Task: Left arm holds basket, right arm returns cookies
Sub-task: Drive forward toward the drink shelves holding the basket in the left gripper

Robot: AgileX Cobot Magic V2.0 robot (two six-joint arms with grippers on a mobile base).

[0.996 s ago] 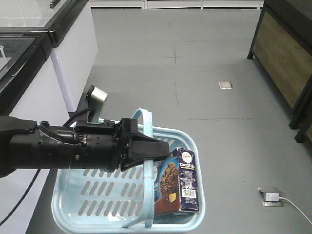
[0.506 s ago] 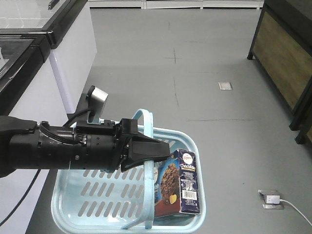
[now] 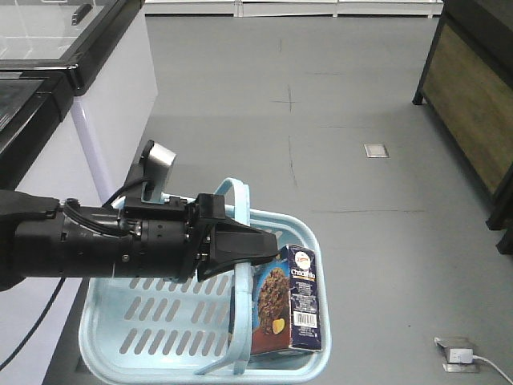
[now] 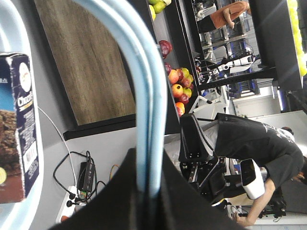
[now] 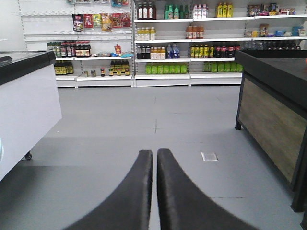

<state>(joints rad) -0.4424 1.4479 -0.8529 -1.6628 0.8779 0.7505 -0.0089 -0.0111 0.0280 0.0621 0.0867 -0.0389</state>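
My left gripper is shut on the hoop handle of the light blue basket and holds it above the grey floor. In the left wrist view the handle runs down between the black jaws of the gripper. The navy-and-maroon cookie box stands upright inside the basket at its right end, and it also shows in the left wrist view. My right gripper is shut and empty, pointing over open floor. The right arm is out of the front view.
A white freezer cabinet stands at the left, and a dark wood-panelled stand at the right. A floor plate and a power strip lie on the floor. Stocked shelves line the far wall.
The floor plate, power strip and furniture have slid down and outward in the front view, so the whole view has moved. The left gripper still holds the basket with the box inside.
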